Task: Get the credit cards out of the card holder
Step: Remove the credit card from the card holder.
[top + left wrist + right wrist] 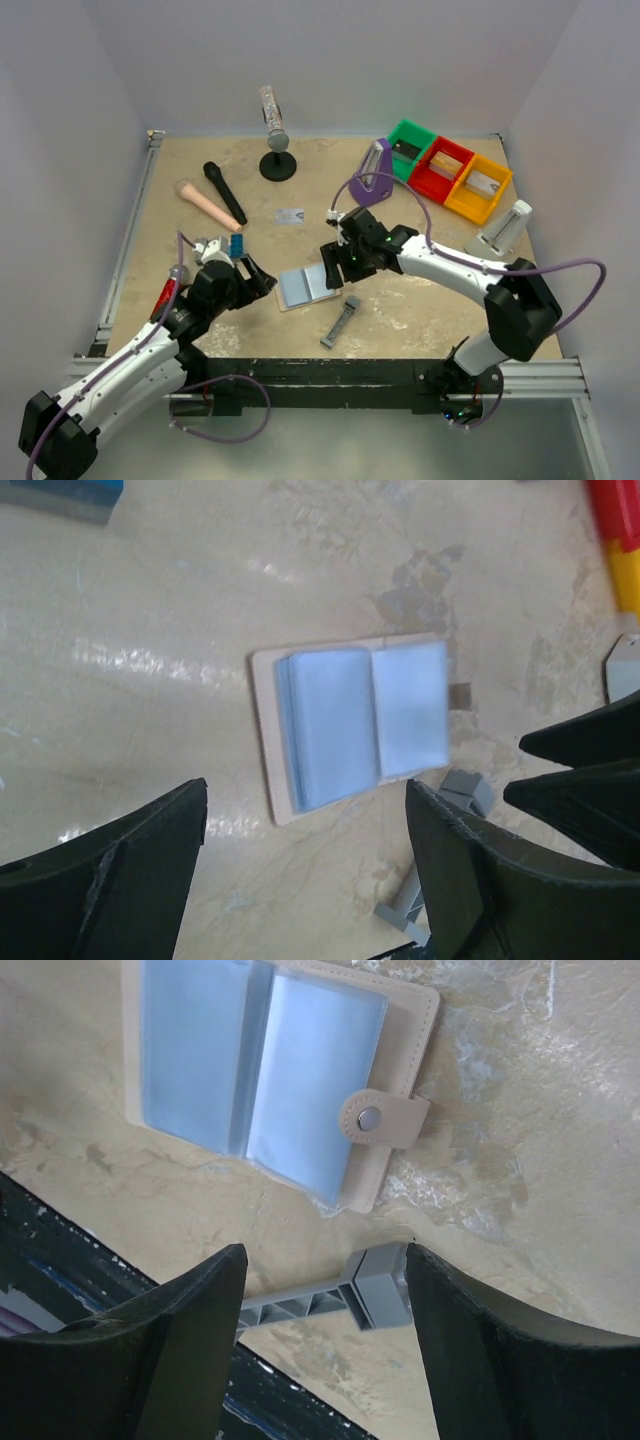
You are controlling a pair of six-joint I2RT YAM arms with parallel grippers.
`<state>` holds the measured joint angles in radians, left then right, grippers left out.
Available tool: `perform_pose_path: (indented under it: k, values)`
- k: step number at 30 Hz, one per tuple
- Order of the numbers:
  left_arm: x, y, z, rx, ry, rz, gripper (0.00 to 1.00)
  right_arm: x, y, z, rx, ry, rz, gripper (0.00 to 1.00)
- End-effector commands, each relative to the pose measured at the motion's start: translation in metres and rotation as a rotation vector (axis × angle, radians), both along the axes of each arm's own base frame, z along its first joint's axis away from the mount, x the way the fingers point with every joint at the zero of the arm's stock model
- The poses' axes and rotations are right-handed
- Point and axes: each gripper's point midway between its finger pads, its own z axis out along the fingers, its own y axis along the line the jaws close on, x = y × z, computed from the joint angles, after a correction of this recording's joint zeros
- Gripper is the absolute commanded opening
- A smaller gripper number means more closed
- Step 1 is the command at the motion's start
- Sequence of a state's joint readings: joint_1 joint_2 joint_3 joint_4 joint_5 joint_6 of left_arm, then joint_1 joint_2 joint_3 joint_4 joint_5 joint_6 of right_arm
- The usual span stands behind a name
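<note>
Finding: the card holder [355, 725] is lying open and flat on the table [430, 305], pale blue sleeves facing up, snap tab pointing toward the right arm. It is sitting between the two grippers, just beside the grey bar [330, 1300]. One silver-grey card [289, 216] is lying on the table well beyond it. No black cards are showing, and I cannot tell whether any are sitting inside the sleeves.

Jaws: your left gripper [305, 800] is standing wide apart above the holder's near edge, holding nothing and touching nothing. Your right gripper [325, 1260] is also standing apart, empty, hovering off the tab side over the grey bar.

Judgement on the step in hand: you are setting up a fresh pinch on a sleeve. You are advised to be doing the following:
- pinning one half of the holder with one gripper so it is not sliding on the smooth top;
- bringing the other in low and along the sleeve opening, catching a card edge only, not the plastic leaf;
- keeping clear of the grey bar, which is crowding the right fingers.
</note>
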<state>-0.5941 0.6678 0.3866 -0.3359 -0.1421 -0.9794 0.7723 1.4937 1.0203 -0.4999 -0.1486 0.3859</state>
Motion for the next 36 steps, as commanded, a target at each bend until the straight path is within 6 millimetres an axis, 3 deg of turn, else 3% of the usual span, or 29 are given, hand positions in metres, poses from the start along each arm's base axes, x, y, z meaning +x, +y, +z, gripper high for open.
perform_pose_path:
  k: [1, 5, 11, 16, 25, 36]
  values:
    - [-0.010, -0.012, -0.020, -0.063, 0.061, -0.021, 0.81, 0.010, 0.022, 0.008, 0.050, 0.004, 0.006, 0.70]
    - [-0.017, -0.017, -0.034, -0.105, 0.073, -0.032, 0.75, 0.011, 0.030, 0.001, 0.072, 0.030, -0.001, 0.67]
    - [-0.015, -0.023, -0.037, -0.136, 0.064, -0.044, 0.68, 0.010, 0.032, -0.019, 0.054, 0.064, -0.001, 0.59]
    - [-0.010, -0.028, -0.038, -0.136, 0.064, -0.053, 0.67, 0.007, 0.032, -0.035, 0.040, 0.104, -0.013, 0.61]
    - [-0.007, -0.032, -0.043, -0.134, 0.078, -0.059, 0.67, 0.027, 0.012, -0.019, 0.013, -0.003, -0.100, 0.64]
    - [-0.003, -0.038, -0.038, -0.147, 0.055, -0.079, 0.66, 0.044, 0.008, -0.031, -0.110, 0.007, -0.073, 0.64]
